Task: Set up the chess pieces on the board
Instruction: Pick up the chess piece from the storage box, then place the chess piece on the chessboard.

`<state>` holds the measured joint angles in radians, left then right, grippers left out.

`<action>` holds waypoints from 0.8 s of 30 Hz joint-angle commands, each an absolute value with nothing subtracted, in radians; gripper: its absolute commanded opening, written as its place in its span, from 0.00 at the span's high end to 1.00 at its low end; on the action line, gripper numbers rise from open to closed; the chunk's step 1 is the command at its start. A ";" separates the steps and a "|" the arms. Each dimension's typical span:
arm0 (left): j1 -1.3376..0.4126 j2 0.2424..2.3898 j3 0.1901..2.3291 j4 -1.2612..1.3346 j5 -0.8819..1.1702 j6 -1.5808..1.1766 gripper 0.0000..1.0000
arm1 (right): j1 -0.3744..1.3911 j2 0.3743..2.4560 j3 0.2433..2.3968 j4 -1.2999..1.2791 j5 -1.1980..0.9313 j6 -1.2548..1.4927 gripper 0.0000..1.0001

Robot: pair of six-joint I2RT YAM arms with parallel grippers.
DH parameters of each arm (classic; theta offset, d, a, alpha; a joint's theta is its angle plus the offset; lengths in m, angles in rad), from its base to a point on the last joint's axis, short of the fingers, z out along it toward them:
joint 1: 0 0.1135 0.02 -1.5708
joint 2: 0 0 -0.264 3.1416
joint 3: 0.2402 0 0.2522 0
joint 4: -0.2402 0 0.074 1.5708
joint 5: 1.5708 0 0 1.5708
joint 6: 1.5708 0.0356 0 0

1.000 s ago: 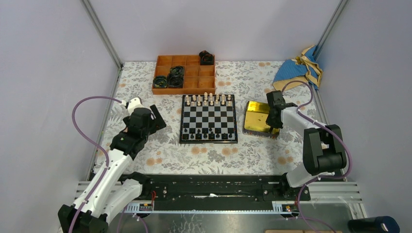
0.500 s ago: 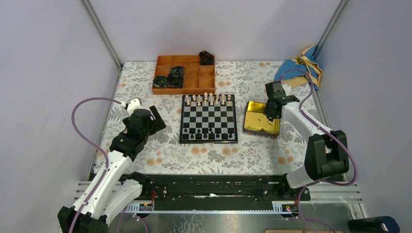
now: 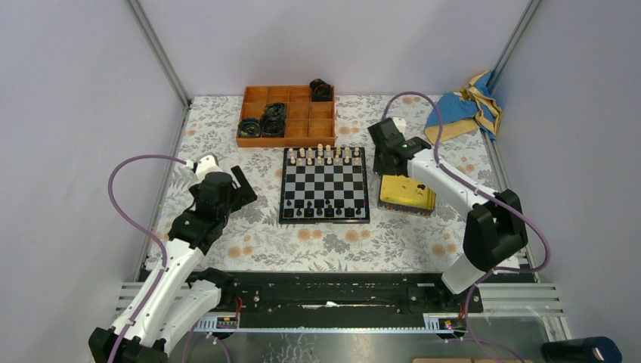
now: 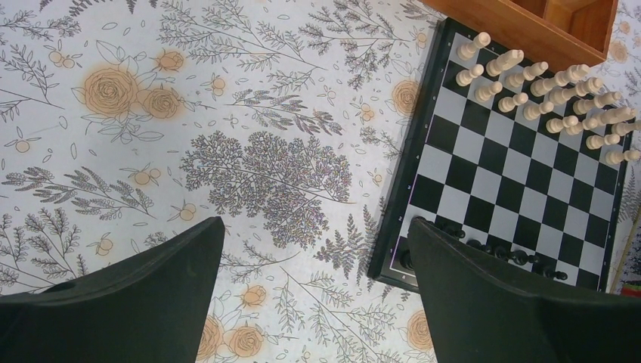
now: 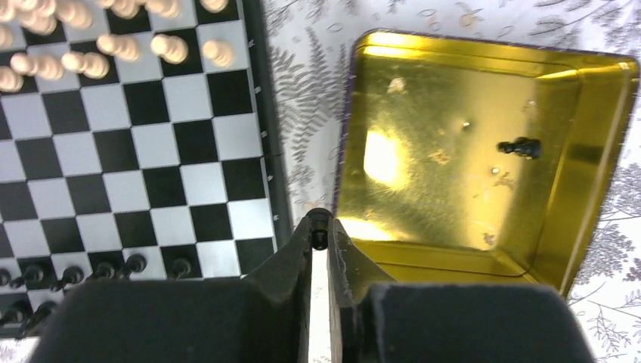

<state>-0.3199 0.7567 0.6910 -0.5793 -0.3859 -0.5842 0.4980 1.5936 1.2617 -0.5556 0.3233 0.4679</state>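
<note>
Grey walls (image 3: 340,45) enclose the floral table (image 3: 249,242), with the board (image 3: 325,184) at its centre. The left tool (image 4: 315,227) hangs wide apart near the left edge. The right tool (image 5: 321,223) pinches a black chessman (image 5: 320,239) beside the board.

1. We see the board (image 3: 324,184) in the middle of the table (image 3: 317,238), the compartment tray (image 3: 286,141) behind it and the tin (image 3: 404,198) just beside it on the right.
2. The chess pieces (image 3: 323,212) stand along the board's near edge; the opposing chessmen (image 3: 323,156) fill its far rows.
3. We find one loose piece (image 5: 519,147) lying in the tin.
4. Coiled rings (image 3: 273,119) sit in the tray's left compartments, another in its far right one.
5. A cloth (image 3: 462,107) lies at the far right corner.
6. The left gripper (image 4: 316,225) hangs left of the board; the right gripper (image 5: 320,223), a held piece (image 5: 320,238) between its fingertips, is above the gap between board and tin.
</note>
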 commanded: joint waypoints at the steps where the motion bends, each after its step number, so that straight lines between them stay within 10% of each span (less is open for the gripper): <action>1: -0.323 0.732 0.679 -0.548 -0.412 -0.565 0.01 | 0.572 1.639 1.350 -0.599 0.332 0.457 1.00; 24: -0.325 0.703 0.663 -0.543 -0.412 -0.565 0.01 | 0.775 1.807 1.374 -0.584 0.279 0.481 1.00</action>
<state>-0.3199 0.7113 0.6739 -0.5797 -0.3862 -0.5842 0.7639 1.8000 1.3865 -0.5915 0.2924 0.4690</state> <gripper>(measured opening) 0.989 0.127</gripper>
